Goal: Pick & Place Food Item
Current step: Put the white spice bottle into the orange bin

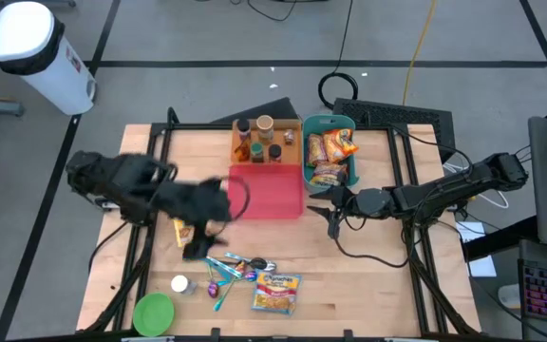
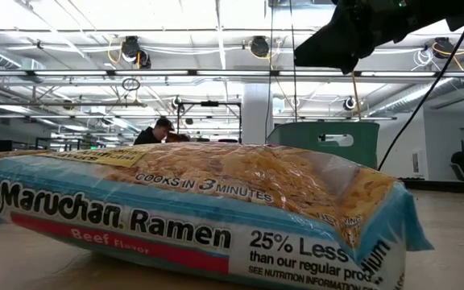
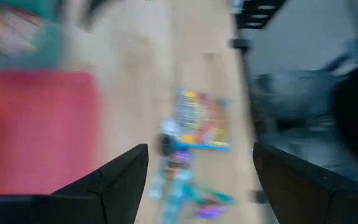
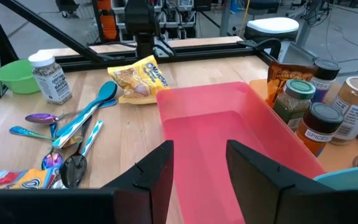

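Note:
A Maruchan ramen packet [image 1: 275, 293] [image 2: 192, 209] lies flat on the wooden table near its front edge. A yellow snack bag [image 1: 180, 231] [image 4: 138, 78] lies flat on the table to the left of the red bin [image 1: 264, 190]. My left gripper [image 1: 200, 245] [image 3: 201, 149] hangs above the table beside the yellow bag, open, with nothing between its fingers; its view is blurred. My right gripper [image 1: 335, 214] [image 4: 197, 168] stands open at the red bin's right side, pointing across it, and holds nothing.
A teal bin [image 1: 329, 119] with food packets and an orange tray [image 1: 247, 123] of spice jars stand behind the red bin. Several utensils [image 1: 235, 271], a spice jar [image 1: 180, 284] and a green bowl [image 1: 153, 313] lie near the front edge.

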`<state>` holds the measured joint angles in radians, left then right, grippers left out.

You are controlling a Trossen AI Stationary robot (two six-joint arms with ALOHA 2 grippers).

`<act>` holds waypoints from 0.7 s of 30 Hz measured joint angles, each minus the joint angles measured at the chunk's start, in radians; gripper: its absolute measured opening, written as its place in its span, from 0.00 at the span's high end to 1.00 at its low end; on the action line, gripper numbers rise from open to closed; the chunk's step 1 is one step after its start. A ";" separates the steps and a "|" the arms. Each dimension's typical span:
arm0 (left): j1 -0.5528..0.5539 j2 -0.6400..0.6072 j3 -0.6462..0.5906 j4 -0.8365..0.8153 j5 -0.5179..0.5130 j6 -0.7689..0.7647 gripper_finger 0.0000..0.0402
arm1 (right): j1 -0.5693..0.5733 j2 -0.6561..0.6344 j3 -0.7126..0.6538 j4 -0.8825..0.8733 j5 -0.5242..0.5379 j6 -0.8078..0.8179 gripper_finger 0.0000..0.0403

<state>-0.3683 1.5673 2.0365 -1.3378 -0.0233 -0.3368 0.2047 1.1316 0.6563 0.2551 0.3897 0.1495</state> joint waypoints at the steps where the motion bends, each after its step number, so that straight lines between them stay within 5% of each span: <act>1: -0.038 0.001 0.000 0.007 0.007 -0.069 0.26 | 0.000 0.000 0.000 0.005 0.000 0.000 0.65; 13: -0.400 0.147 -0.002 0.000 -0.106 -0.398 0.26 | 0.000 0.000 0.000 0.018 -0.002 0.022 0.65; 21: -0.490 0.283 -0.002 -0.168 -0.191 -0.659 0.26 | 0.000 0.000 0.000 0.022 -0.002 0.022 0.65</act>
<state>-0.8582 1.8504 2.0350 -1.5061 -0.2146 -0.9956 0.2047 1.1316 0.6563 0.2771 0.3878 0.1719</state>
